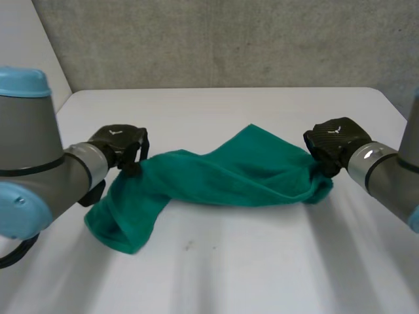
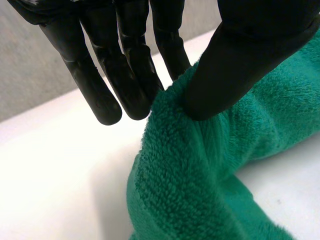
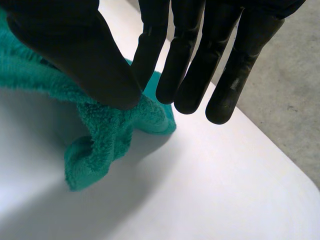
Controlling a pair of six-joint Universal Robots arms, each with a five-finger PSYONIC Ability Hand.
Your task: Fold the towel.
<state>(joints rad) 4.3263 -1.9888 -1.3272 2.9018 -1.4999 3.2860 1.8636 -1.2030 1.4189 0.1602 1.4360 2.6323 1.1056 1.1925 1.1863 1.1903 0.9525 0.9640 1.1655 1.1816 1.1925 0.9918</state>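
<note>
The green towel (image 1: 229,173) is held up rumpled above the middle of the white counter (image 1: 229,281), drawn out between the two hands. The left hand (image 1: 118,145) pinches a fold near the towel's left end between thumb and fingers (image 2: 132,75) — past it the cloth droops in a loose flap. The right hand (image 1: 334,140) pinches the right end likewise, with a small tuft hanging below its thumb.

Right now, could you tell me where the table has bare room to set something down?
The table is bare on the towel's near side and behind it toward the wall. Crowded across the middle, where the left hand and right hand pinch the towel's ends.
</note>
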